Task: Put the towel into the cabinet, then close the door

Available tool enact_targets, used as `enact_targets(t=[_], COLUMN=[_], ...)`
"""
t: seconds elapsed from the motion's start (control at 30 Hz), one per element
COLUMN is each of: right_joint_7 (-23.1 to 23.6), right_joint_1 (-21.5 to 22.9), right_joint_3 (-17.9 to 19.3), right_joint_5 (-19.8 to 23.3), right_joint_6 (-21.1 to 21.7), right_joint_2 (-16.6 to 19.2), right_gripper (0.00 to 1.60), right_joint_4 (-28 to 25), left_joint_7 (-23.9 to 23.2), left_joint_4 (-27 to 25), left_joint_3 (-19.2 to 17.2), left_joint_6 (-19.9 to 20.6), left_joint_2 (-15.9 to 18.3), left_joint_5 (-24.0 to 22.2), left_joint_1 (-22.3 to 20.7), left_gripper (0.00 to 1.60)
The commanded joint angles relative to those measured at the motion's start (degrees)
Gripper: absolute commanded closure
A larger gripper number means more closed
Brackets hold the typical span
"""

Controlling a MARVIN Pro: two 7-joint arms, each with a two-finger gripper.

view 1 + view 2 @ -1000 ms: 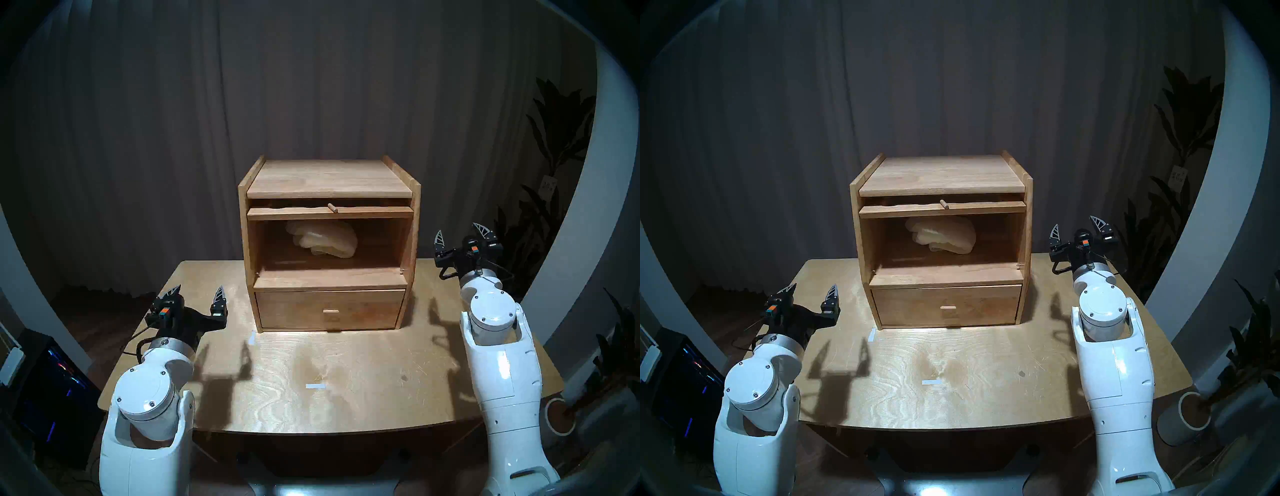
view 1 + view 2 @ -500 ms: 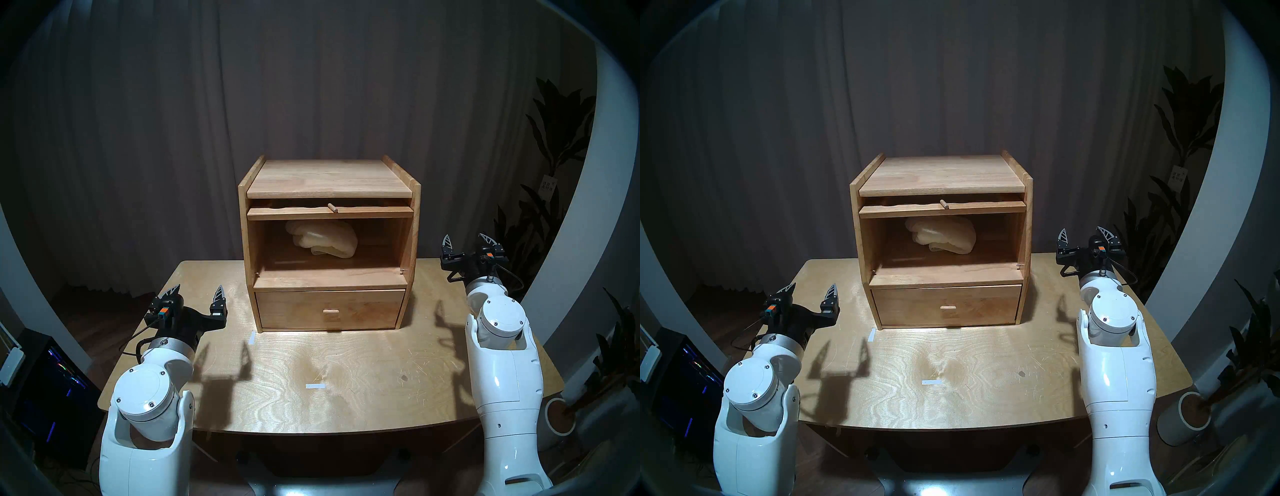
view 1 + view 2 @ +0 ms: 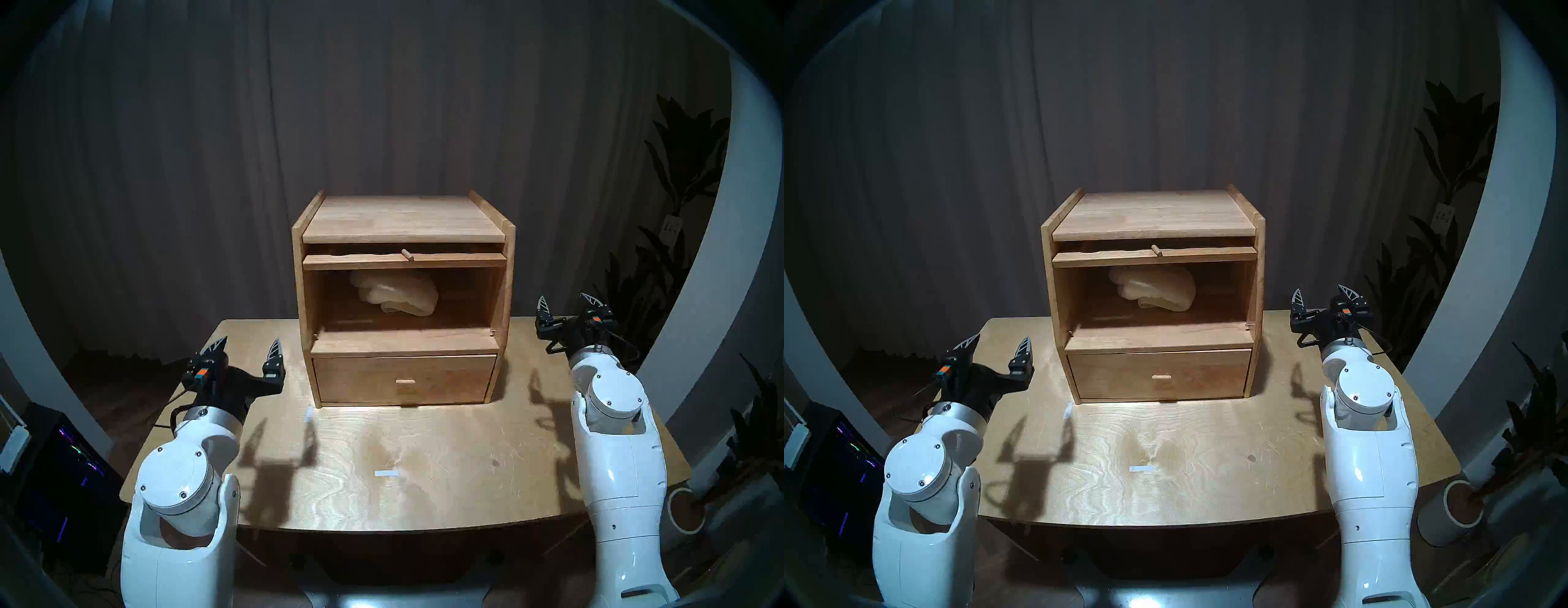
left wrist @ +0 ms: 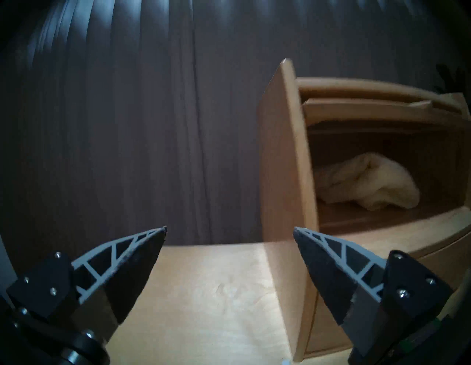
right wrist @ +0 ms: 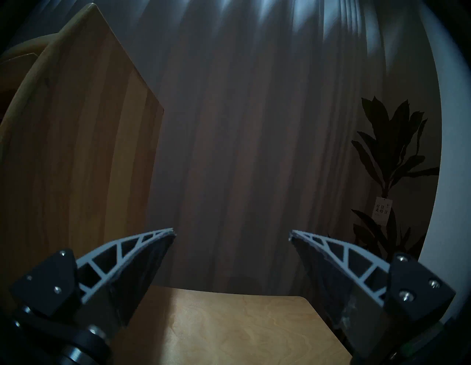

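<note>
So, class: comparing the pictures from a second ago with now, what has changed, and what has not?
The left gripper rose and edged toward the cabinet. The right gripper sank and rolled level. Both jaws open, holding nothing. Unchanged: the towel inside, the door up with its peg knob, the drawer shut.

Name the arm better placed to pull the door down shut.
Probably left. The door is slid up under the cabinet top; the towel lies inside. The open left gripper faces the cabinet's front corner; the open right gripper sits beside its side wall.
</note>
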Motion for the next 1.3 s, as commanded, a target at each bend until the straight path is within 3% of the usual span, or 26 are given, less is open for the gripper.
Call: enact_targets(t=[0.0, 0.17, 0.27, 0.37, 0.43, 0.73, 0.87, 0.93, 1.03, 1.27], right_joint_7=[-0.09, 0.13, 0.21, 0.24, 0.29, 0.33, 0.35, 0.35, 0.34, 0.29], right_joint_1=[0.72, 0.76, 0.79, 0.8, 0.8, 0.83, 0.85, 0.85, 0.88, 0.93], right_joint_3=[0.0, 0.01, 0.01, 0.01, -0.01, -0.06, -0.09, -0.1, -0.14, -0.19], right_joint_5=[-0.04, 0.07, 0.12, 0.16, 0.24, 0.44, 0.57, 0.59, 0.68, 0.79], right_joint_6=[-0.22, -0.25, -0.27, -0.27, -0.27, -0.29, -0.29, -0.29, -0.31, -0.34], right_joint_2=[0.14, 0.24, 0.29, 0.33, 0.4, 0.57, 0.67, 0.69, 0.76, 0.85], right_gripper=[0.0, 0.0, 0.0, 0.0, 0.0, 0.0, 0.0, 0.0, 0.0, 0.0], right_joint_4=[-0.87, -0.74, -0.7, -0.67, -0.56, -0.35, -0.2, -0.18, -0.12, -0.18], left_joint_7=[-3.38, -6.24, -8.82, -11.37, -14.3, -22.33, -27.41, -27.9, -30.95, -32.14], left_joint_4=[-6.59, -9.82, -10.25, -10.25, -10.25, -4.89, -1.69, -1.32, 0.65, 2.38], left_joint_3=[5.04, 8.21, 8.49, 8.55, 8.28, 7.63, 6.59, 6.22, 6.57, 7.82], left_joint_6=[-5.2, -8.61, -10.83, -11.88, -13.27, -18.95, -20.97, -21.44, -23.65, -27.68], left_joint_2=[1.44, 3.86, 8.0, 9.11, 10.52, 16.7, 20.87, 20.21, 24.06, 25.76], left_joint_5=[-1.6, -0.05, 4.36, 7.46, 12.44, 24.75, 31.36, 32.48, 37.15, 43.1], left_joint_1=[-6.46, -9.32, -11.41, -12.75, -12.15, -13.8, -17.65, -17.92, -21.09, -23.47], left_gripper=[0.0, 0.0, 0.0, 0.0, 0.0, 0.0, 0.0, 0.0, 0.0, 0.0])
